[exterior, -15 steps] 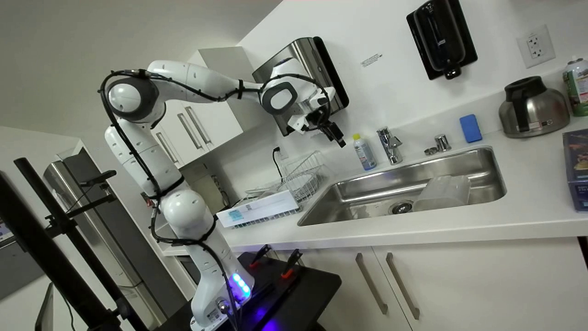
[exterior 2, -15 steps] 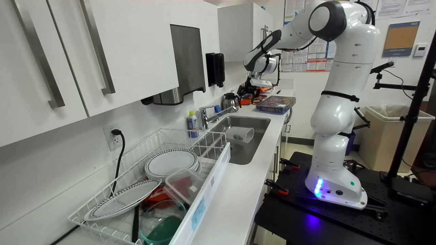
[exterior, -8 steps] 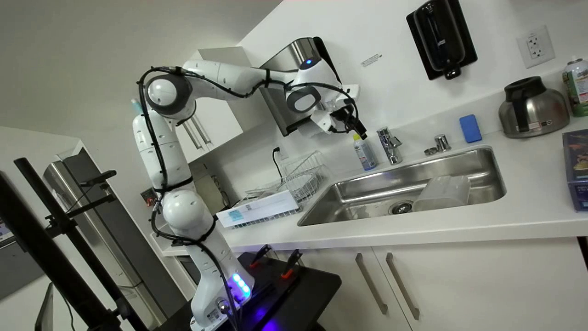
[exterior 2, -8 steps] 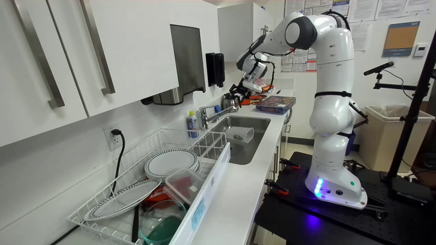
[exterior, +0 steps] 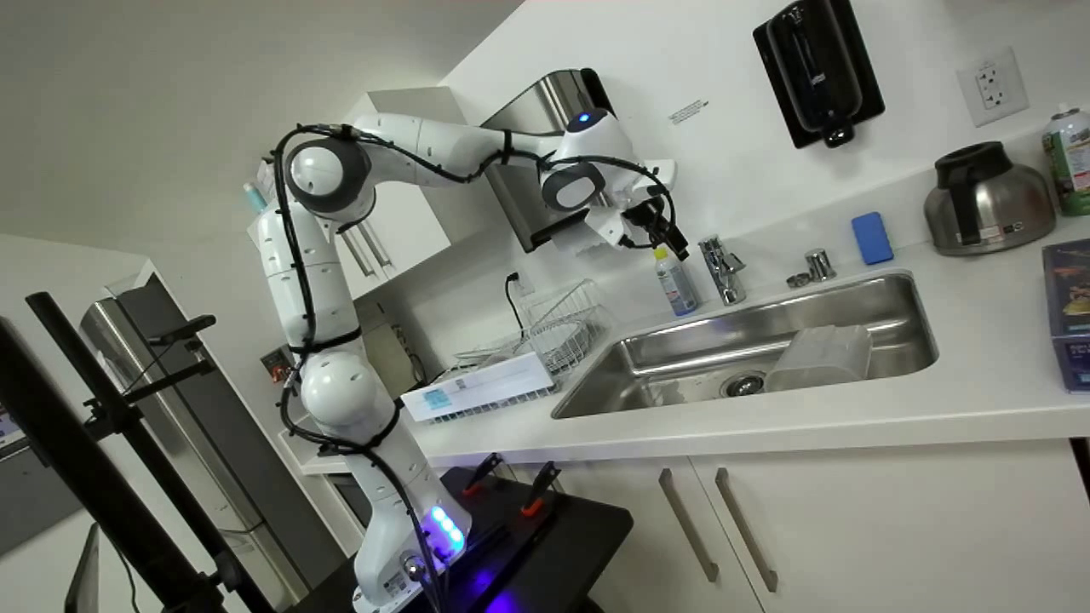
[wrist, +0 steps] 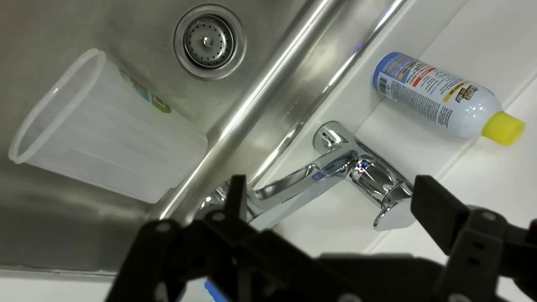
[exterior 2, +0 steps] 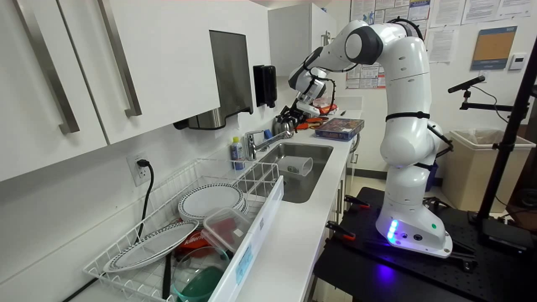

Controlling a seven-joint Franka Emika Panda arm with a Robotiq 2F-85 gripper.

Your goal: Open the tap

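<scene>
The tap (exterior: pixel 722 271), a slim chrome faucet, stands behind the steel sink (exterior: pixel 690 392). It also shows in an exterior view (exterior 2: pixel 251 146) and fills the middle of the wrist view (wrist: pixel 335 163). In the wrist view its lever (wrist: pixel 396 216) points to the lower right and its spout runs to the lower left. My gripper (wrist: pixel 329 188) is open and empty, its fingers wide apart. The tap lies between and beyond them in that view, and the left finger covers part of the spout's end. In an exterior view the gripper (exterior: pixel 679 249) hangs just left of the tap's top.
A yellow-capped bottle (wrist: pixel 436 94) stands beside the tap. A clear plastic container (wrist: pixel 121 130) lies in the sink. A short fixture (exterior: pixel 820 266) and a blue block (exterior: pixel 872 238) stand behind it. A towel dispenser (exterior: pixel 545 111) hangs near the arm. A dish rack (exterior 2: pixel 201 165) sits nearby.
In an exterior view my arm and gripper have moved right, nearer the tap, with less movement in the last half second. The tap and other things have not moved.
</scene>
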